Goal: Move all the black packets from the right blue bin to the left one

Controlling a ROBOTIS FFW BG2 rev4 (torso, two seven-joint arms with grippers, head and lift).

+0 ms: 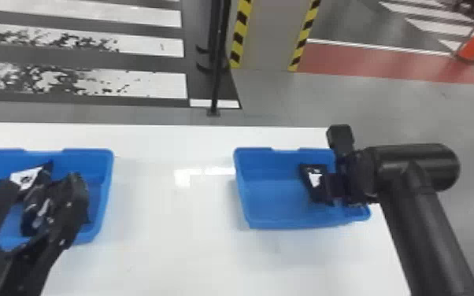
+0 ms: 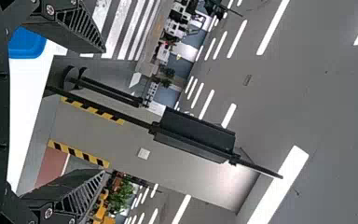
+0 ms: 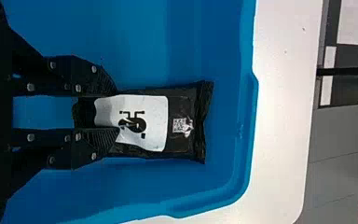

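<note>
My right gripper [image 1: 336, 185] is down inside the right blue bin [image 1: 275, 224], at that bin's right side. A black packet [image 1: 314, 182] with a white label is held there. In the right wrist view, the right gripper [image 3: 116, 111] has one end of this packet [image 3: 182, 137] squeezed between its fingers, the label facing the camera. Over the left blue bin [image 1: 108, 189] hangs my left gripper [image 1: 41, 182], its fingers spread apart. Black packets [image 1: 29, 212] lie in that bin, partly hidden by these fingers. From its own wrist, the left gripper [image 2: 105, 111] holds nothing.
Both bins stand on a white table [image 1: 173, 244], with a wide stretch of tabletop between them. Beyond the table's far edge are a black pole [image 1: 216, 78] and a pillar [image 1: 273, 35] with yellow and black striped edges.
</note>
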